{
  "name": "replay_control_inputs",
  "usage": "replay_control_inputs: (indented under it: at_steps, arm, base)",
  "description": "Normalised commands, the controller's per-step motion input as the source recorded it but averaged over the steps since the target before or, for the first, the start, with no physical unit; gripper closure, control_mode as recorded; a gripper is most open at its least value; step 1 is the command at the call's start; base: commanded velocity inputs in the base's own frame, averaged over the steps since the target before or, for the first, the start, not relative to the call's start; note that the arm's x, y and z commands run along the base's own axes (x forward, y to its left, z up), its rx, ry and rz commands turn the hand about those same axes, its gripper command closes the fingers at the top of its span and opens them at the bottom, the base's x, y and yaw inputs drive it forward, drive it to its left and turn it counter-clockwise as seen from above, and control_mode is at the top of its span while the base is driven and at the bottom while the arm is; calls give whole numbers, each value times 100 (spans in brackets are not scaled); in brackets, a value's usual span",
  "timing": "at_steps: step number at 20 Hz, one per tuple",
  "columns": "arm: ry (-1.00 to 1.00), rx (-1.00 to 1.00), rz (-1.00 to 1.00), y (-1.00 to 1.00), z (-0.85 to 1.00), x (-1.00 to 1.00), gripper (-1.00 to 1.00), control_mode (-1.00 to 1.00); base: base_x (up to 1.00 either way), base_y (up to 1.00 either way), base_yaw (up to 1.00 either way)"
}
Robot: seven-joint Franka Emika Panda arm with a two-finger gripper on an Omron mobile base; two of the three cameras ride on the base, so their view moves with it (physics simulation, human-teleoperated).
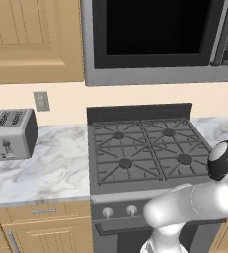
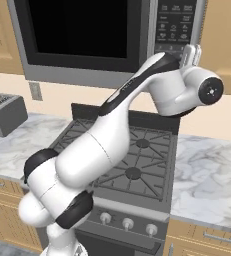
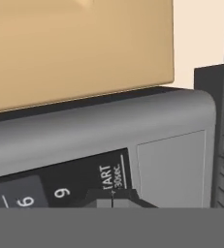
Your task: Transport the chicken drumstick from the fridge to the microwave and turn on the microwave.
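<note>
The gripper (image 2: 191, 54) is raised against the dark button panel (image 2: 173, 27) at the right of the microwave (image 1: 155, 42), whose black-windowed door (image 2: 82, 30) looks closed. In the hand view the finger tips (image 3: 112, 199) sit at 6 o'clock, pressed together into one blunt point, just below the start button (image 3: 111, 177) (its label partly cut off, with "30sec" beside it); the 9 key (image 3: 61, 193) lies toward 9 o'clock of it. The chicken drumstick cannot be seen through the dark window, so I judge it is already inside, though that is not certain.

The step in hand appears to be pressing start. To do it well, nudge the tips onto the label itself, keep them closed, and push straight into the panel so they do not slide onto the blank grey plate at 3 o'clock. The gas stove (image 1: 145, 148) and marble tabletop (image 1: 46, 163) lie well below.
</note>
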Motion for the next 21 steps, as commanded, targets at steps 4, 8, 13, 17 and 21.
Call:
replay_control_inputs:
  at_steps: [4,8,13,17,21]
  arm:
    - [0,2,0,-2,-12,24,100,-100]
    - [0,2,0,-5,-10,26,100,-100]
    - [0,4,0,-13,-8,26,100,-100]
    - [0,4,0,-16,-8,26,100,-100]
    - [0,2,0,-13,-10,21,100,-100]
  base:
    - [0,0,0]
    - [0,0,0]
    - [0,0,0]
    - [0,0,0]
    - [0,0,0]
